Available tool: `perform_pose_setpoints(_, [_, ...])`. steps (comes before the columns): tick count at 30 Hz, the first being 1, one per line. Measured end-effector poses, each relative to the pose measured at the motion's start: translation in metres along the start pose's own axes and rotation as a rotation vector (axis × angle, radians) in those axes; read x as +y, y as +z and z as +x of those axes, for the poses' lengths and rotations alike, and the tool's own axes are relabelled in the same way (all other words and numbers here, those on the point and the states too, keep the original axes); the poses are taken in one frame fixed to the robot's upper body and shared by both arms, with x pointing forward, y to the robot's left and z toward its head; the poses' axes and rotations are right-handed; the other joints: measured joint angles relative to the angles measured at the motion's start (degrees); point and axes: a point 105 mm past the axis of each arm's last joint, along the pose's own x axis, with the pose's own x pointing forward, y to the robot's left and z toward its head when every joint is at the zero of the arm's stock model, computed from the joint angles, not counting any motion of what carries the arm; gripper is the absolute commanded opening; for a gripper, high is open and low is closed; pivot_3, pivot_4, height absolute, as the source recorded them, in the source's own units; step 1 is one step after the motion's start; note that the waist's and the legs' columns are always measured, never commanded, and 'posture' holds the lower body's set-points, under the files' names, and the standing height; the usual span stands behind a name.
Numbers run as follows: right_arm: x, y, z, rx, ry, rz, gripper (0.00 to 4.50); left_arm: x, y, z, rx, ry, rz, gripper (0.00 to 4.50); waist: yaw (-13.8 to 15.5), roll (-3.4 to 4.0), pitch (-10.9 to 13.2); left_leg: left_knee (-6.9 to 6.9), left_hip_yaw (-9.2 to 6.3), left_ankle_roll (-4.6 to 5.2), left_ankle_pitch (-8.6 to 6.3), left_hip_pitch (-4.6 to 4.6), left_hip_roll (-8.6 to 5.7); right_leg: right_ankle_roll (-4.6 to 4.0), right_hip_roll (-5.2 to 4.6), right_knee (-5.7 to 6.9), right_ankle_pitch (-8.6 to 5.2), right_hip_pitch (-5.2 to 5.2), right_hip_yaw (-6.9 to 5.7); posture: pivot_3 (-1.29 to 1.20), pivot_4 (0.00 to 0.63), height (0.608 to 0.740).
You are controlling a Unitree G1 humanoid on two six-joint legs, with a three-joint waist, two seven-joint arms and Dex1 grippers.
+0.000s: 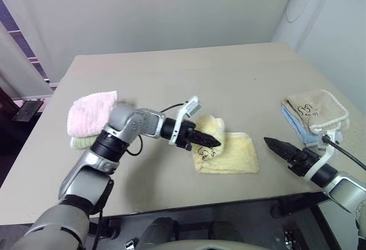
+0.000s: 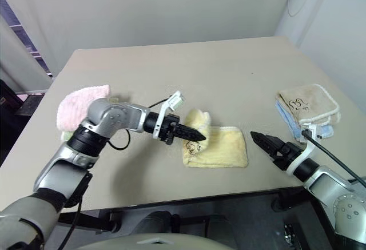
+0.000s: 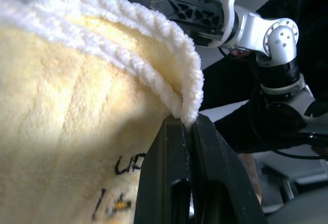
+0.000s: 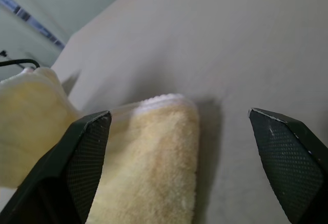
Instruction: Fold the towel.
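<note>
Left gripper point(image 1: 207, 140) has its two black fingers pinched tight on the stitched edge of the pale yellow towel point(image 1: 234, 157), and the cloth rises in a soft hump from that pinch. That hold looks meant for drawing the near-left part over the rest, which lies flat on the beige table point(image 1: 189, 78) near its front edge. The left wrist view shows the whitish looped edging squeezed between the pads, with dark embroidered lettering just below. Thick, plush terry, so it should drape and sag rather than crease sharply.

Right gripper point(image 2: 264, 142) hangs off the towel's right side, apart from it, jaws spread wide with nothing between them, probably ready to pin or take a corner. A pink fluffy folded towel point(image 1: 90, 112) sits far left; a beige folded towel point(image 1: 313, 108) with dark embroidery tops a blue cloth point(image 1: 296, 125) far right.
</note>
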Motion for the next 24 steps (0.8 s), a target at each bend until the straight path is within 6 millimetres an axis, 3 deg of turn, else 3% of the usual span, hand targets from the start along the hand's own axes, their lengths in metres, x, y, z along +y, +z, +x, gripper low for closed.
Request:
perform_pose_setpoints(8, [-0.008,0.003,-0.007,-0.041,-0.089,-0.01,4.5,-0.001,0.006,0.034,0.022,-0.072,0.077,0.02,0.1,-0.06,0.0,0.27,-0.01,0.06,-0.04,-0.02,-0.01,0.05,0.0,0.01,-0.01,0.15,-0.06,0.0,0.0,0.74])
perform_pose_setpoints(15, [-0.014,-0.001,-0.011,-0.038,-0.133,-0.004,4.5,-0.009,-0.013,0.054,0.114,-0.131,0.103,0.02,0.0,-0.05,0.0,0.47,-0.03,0.18,0.02,0.01,0.01,0.07,0.02,0.19,-0.01,0.21,-0.07,0.0,0.0,0.74])
perform_pose_setpoints(23, [-0.015,0.007,-0.011,-0.076,-0.165,-0.023,4.5,0.002,-0.024,0.069,0.129,-0.084,0.101,0.02,0.0,-0.07,0.1,0.83,-0.08,0.15,-0.09,0.0,0.0,0.16,0.02,0.22,0.02,0.42,-0.15,0.0,0.0,0.74])
perform_pose_setpoints(24, [-0.015,0.007,-0.01,-0.079,-0.166,-0.024,4.5,0.003,-0.024,0.069,0.128,-0.083,0.105,0.24,0.1,-0.08,0.1,0.83,-0.09,0.15,-0.09,0.0,0.01,0.16,0.02,0.22,0.02,0.42,-0.17,0.0,0.0,0.74])
